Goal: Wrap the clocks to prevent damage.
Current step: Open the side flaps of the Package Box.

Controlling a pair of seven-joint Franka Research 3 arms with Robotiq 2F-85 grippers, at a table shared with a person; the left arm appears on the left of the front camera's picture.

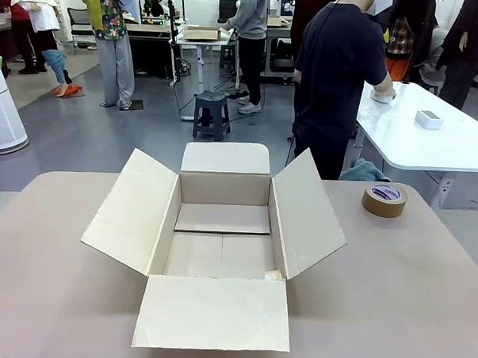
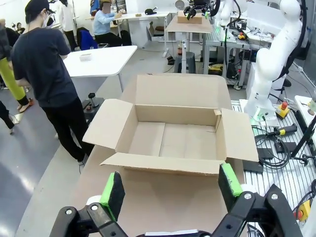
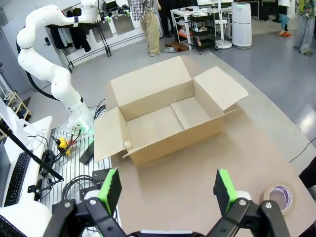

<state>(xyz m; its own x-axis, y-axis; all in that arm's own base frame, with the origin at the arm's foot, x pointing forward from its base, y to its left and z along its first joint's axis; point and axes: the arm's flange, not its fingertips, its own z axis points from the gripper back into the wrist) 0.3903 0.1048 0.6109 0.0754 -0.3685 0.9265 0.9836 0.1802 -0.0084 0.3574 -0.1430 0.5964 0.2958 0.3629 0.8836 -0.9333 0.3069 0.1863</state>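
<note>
The tan surface (image 1: 393, 289) runs across the front view and carries two things. The larger is an open cardboard box (image 1: 223, 189) in the middle, all four flaps folded outward and its floor bare cardboard. Its long axis seems to run from the robot's side toward the far side, so each gripper faces one of its long walls.

Beyond the far edge a person (image 1: 338, 80) in dark clothes stands turned away, bent over a white table (image 1: 454, 149). A small white block (image 1: 429, 119) lies there and the person's hand rests on another. These may be the clocks, but they are too small to tell.

The left gripper (image 2: 171, 187) hangs above the surface at the box's left side, green pads set wide apart with nothing between them. The right gripper (image 3: 168, 185) hangs at the box's right side, equally spread and bare.

The smallest thing on the surface is a roll of brown tape (image 1: 384, 200), lying flat at the far right, well apart from the box. In the right wrist view the roll of brown tape (image 3: 279, 197) sits just beside that gripper's finger.

Wrapping looks not yet begun. The white table, the person and the tape all lie toward the robot's right, so the right arm is likely the nearer one to receive a clock, with the box just beside it for setting down.
</note>
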